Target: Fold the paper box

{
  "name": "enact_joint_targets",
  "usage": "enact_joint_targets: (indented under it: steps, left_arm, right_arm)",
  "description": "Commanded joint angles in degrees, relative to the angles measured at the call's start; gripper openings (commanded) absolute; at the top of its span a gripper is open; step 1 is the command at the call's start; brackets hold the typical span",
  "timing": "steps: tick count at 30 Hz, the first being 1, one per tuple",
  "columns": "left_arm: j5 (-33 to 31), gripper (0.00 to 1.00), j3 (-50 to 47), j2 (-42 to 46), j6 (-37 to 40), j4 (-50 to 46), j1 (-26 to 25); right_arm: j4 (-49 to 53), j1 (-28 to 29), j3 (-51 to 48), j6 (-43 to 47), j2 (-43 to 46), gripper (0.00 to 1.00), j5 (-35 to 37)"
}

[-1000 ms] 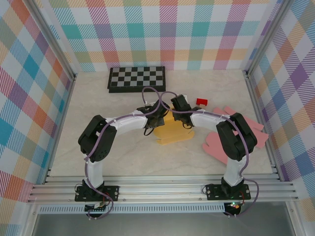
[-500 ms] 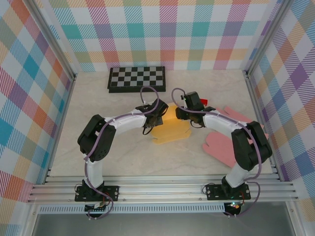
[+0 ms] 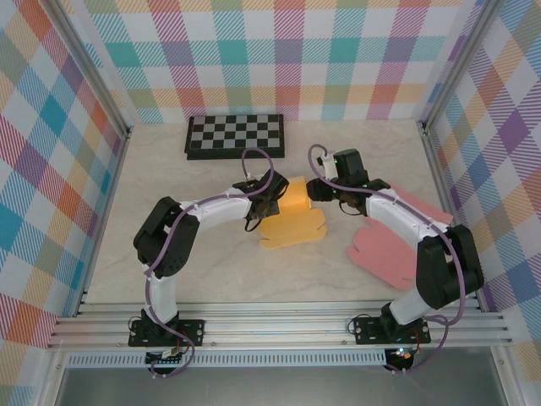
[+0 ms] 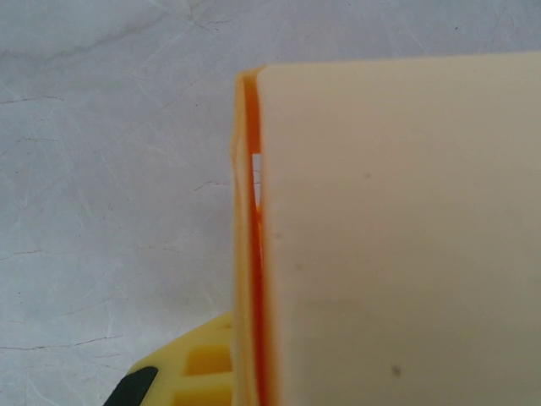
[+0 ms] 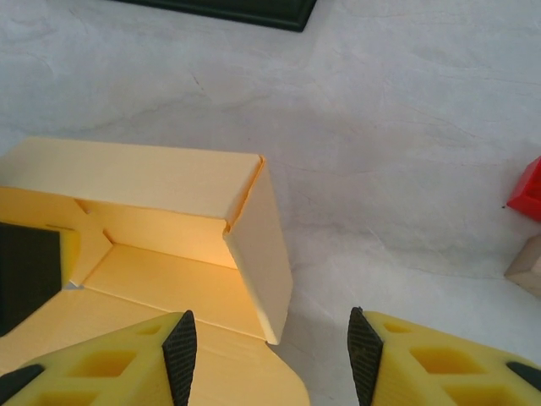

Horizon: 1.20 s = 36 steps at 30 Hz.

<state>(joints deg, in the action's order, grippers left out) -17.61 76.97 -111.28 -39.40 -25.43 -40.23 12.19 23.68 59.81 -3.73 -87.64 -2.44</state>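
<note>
The yellow paper box lies half folded at the table's middle, with its far and side walls raised. My left gripper is shut on the box's left wall. In the left wrist view that wall stands edge on, with one yellow finger against it and the other finger hidden behind the cream panel. My right gripper hovers open just right of the box. In the right wrist view the raised right wall stands ahead of the open right gripper, and nothing is between the pads.
A folded checkerboard lies at the back. Pink flat cutouts are spread at the right under the right arm. A red block and a beige piece sit at the right. Checked walls enclose the table.
My right gripper opened, let go of the box's right side and drew back to the right. The left gripper stayed shut on the left wall.
</note>
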Motion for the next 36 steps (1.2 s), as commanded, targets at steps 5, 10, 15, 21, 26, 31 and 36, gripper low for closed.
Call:
enact_joint_targets:
  steps: [5, 10, 15, 21, 26, 31, 36]
  left_arm:
    - [-0.60, 0.00, 2.49, -4.24, 0.29, -7.76, 1.38]
    - [0.09, 0.00, 3.94, -5.38, 0.38, -9.09, 1.64]
    - [1.02, 0.00, 4.64, -6.22, 0.70, -9.73, 1.95]
    - [1.47, 0.00, 4.77, -6.58, 0.73, -9.78, 2.08]
    - [1.86, 0.00, 5.36, -7.01, 0.73, -9.90, 2.17]
    - [2.00, 0.00, 5.74, -7.33, 0.48, -10.01, 2.17]
    - [1.01, 0.00, 5.73, -7.54, 0.65, -9.90, 2.17]
  right_arm:
    - [-8.07, 3.03, -4.35, 0.49, -5.21, 0.53, 2.29]
    - [-9.63, 5.79, -2.96, 1.09, -11.52, 0.51, 7.98]
    - [-11.34, 6.19, -1.64, 0.39, -14.25, 0.44, 15.85]
    - [-12.08, 6.19, -0.72, 0.19, -16.65, 0.22, 22.04]
    - [-12.28, 6.94, 0.03, 0.67, -17.95, 0.06, 26.74]
    - [-11.62, 7.96, 0.43, -0.98, -18.60, 0.00, 33.00]
    - [-13.31, 7.25, -2.29, -2.80, -13.56, 0.23, 22.65]
